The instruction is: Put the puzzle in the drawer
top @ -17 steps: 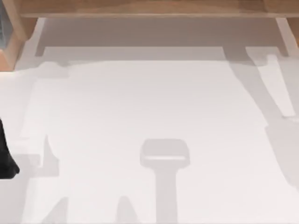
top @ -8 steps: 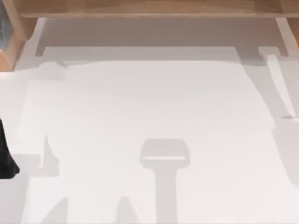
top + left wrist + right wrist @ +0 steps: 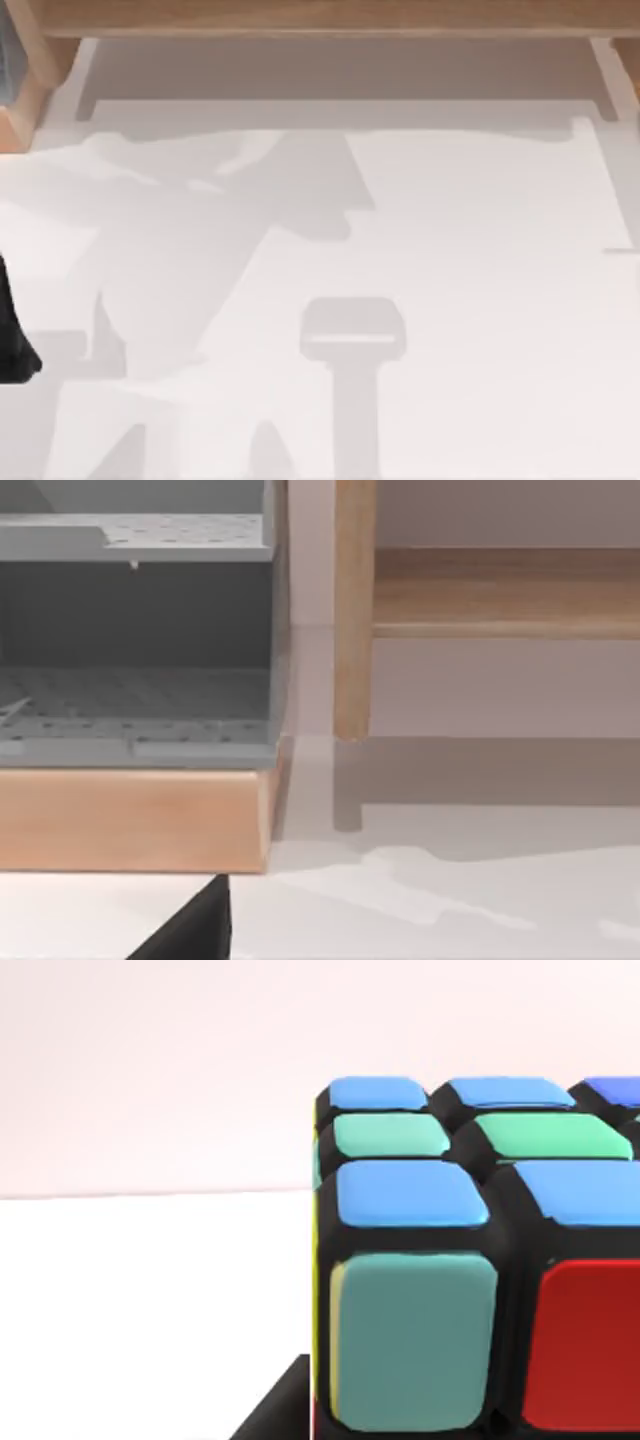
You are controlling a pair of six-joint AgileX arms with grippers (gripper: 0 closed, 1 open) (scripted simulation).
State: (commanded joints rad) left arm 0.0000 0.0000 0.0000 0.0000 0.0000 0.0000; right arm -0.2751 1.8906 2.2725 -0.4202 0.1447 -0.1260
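puzzle (image 3: 470,1260) looms right up against the right wrist camera, over the white table (image 3: 450,230); right end effector state: cannot tell. left arm (image 3: 12,330) at table's left edge, facing the wooden drawer unit (image 3: 135,815).

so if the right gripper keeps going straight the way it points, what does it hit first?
Most likely the puzzle cube: it sits directly ahead, close in the right wrist view. Exact gap is unclear.

The puzzle (image 3: 470,1260) has blue, green, teal, red and yellow tiles on black.
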